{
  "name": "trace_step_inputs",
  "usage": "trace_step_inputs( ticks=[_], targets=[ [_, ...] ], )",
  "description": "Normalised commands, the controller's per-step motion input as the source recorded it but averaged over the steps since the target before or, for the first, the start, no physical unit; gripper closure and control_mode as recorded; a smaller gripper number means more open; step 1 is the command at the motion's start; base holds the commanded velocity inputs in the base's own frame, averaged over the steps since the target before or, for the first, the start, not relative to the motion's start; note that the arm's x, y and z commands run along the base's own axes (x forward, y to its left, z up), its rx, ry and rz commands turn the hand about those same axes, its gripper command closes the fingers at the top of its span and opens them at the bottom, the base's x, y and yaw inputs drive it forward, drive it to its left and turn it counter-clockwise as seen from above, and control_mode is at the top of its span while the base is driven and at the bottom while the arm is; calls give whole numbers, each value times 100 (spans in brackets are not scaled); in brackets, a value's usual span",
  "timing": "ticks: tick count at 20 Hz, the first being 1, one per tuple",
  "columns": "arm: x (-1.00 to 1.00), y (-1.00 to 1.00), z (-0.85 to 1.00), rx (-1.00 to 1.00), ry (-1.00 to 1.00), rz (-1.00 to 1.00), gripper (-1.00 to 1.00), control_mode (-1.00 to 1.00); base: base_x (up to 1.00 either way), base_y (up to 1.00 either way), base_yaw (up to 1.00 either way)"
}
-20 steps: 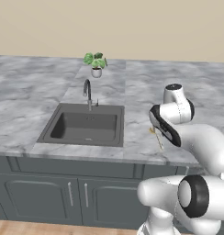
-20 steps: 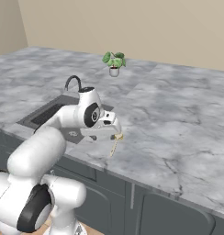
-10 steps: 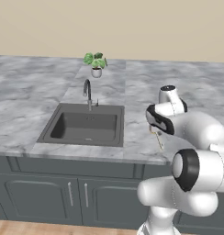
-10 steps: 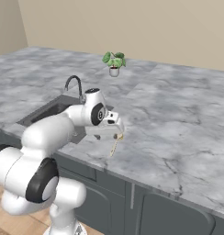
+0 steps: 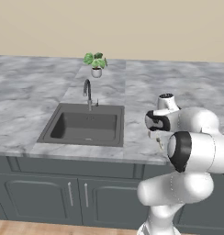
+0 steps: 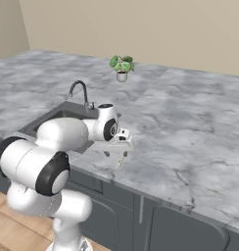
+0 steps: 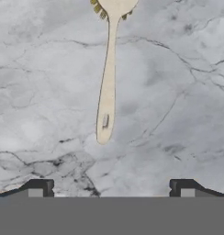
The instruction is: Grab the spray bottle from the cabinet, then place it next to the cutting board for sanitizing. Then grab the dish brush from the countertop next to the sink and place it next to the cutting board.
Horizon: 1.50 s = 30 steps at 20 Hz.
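Arm folded low over the surface (image 6: 190,142), right of the sink (image 5: 84,127). Claw (image 7: 111,188) spread wide, pointing down, holding nothing. Dish brush (image 7: 108,78) lies flat on the surface beneath. Sink basin: nothing visible inside.

Hand view: the dish brush (image 7: 107,87) is cut off by the top edge, so most of its head is out of frame (only a few yellow bristles show). Left base view: the arm's own links cover the gripper (image 5: 160,141), and the state of the jaws cannot be read. Right base view: the brush (image 6: 121,159) at frame centre is partly hidden under the hand and too small to detail.
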Motion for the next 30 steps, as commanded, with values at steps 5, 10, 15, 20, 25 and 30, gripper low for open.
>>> trace_step_inputs(
  ticks=[5, 10, 15, 20, 25, 30],
  targets=[
    [23, -14, -31, 11, 1, 0, -100, -100, 0, 0, 0],
    [37, -9, -20, 8, 0, 0, -100, -100, 0, 0, 0],
    [55, 0, -8, 0, 0, 0, -100, -100, 0, 0, 0],
    [46, 0, -18, 0, 0, 0, -100, -100, 0, 0, 0],
    [37, 0, -34, 0, 0, 0, -100, -100, 0, 0, 0],
    [26, 0, -38, 0, 0, 0, 100, -100, 0, 0, 0]
  ],
)
